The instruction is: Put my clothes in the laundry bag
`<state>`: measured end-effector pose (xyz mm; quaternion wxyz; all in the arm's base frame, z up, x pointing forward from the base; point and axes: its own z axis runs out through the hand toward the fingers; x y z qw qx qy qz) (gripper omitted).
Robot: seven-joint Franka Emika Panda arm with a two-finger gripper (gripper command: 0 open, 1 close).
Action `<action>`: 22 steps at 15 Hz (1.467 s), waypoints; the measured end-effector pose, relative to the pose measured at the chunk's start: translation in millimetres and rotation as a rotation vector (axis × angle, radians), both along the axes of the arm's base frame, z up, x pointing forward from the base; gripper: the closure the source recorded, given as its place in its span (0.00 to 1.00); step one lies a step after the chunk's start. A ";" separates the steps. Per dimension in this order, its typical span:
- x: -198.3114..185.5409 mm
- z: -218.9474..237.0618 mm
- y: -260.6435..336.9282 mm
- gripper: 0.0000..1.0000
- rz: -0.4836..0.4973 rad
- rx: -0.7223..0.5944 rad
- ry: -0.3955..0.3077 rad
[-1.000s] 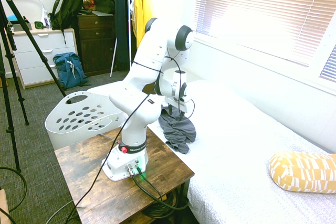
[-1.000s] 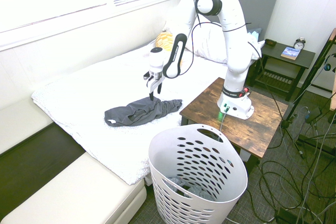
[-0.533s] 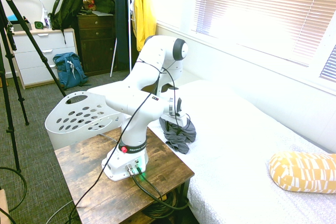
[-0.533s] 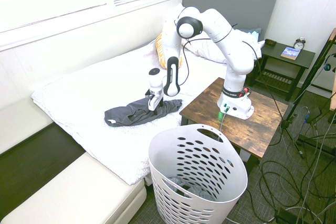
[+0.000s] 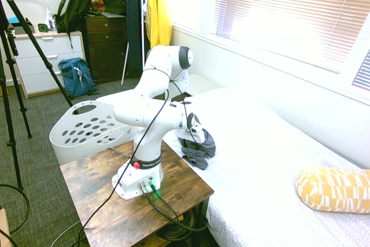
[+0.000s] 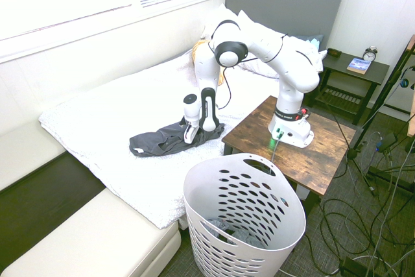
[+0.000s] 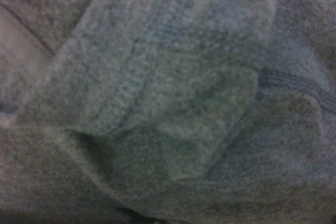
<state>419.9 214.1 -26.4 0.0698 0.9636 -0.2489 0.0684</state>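
Note:
The clothes [image 6: 162, 141], one dark charcoal-grey garment, lie crumpled on the white bed near its edge, beside the wooden table. My gripper [image 6: 189, 137] points down and stands open, its fingertips pressed into the garment's right part; nothing is lifted. In the first exterior view the gripper [image 5: 198, 141] sits low on the clothes [image 5: 199, 155]. Grey knit fabric [image 7: 168, 98] fills the wrist view from very close. The laundry bag [image 6: 243, 215], a white basket with oval holes, stands on the floor in front of the table; it shows as the laundry bag [image 5: 87, 125] left of the arm.
The wooden side table [image 6: 327, 154] bears the arm. A yellow patterned pillow [image 5: 335, 188] lies further up the bed. A yellow garment [image 5: 156, 10] hangs at the back, a blue backpack [image 5: 76, 76] leans on the dresser. Some grey fabric [image 6: 227, 231] lies in the basket's bottom.
The arm has folded down and the gripper has dropped from just above the garment onto it. The garment has bunched slightly under it. The jaws have stayed open.

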 end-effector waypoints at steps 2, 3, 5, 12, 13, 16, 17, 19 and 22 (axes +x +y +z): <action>-0.8 1.1 1.2 1.00 -0.005 0.029 0.008; -1.8 1.8 2.2 1.00 -0.008 0.048 0.014; -5.6 1.8 2.5 1.00 -0.009 0.084 0.021; -24.0 6.4 -4.2 1.00 0.000 0.138 0.019; -27.4 7.8 -4.1 1.00 0.004 0.143 0.023; -35.1 13.6 -3.3 1.00 0.007 0.162 0.038; -36.9 15.4 -2.6 1.00 0.000 0.166 0.039; -40.5 21.0 1.3 1.00 -0.020 0.176 0.039; -45.5 37.0 7.4 1.00 -0.030 0.190 0.031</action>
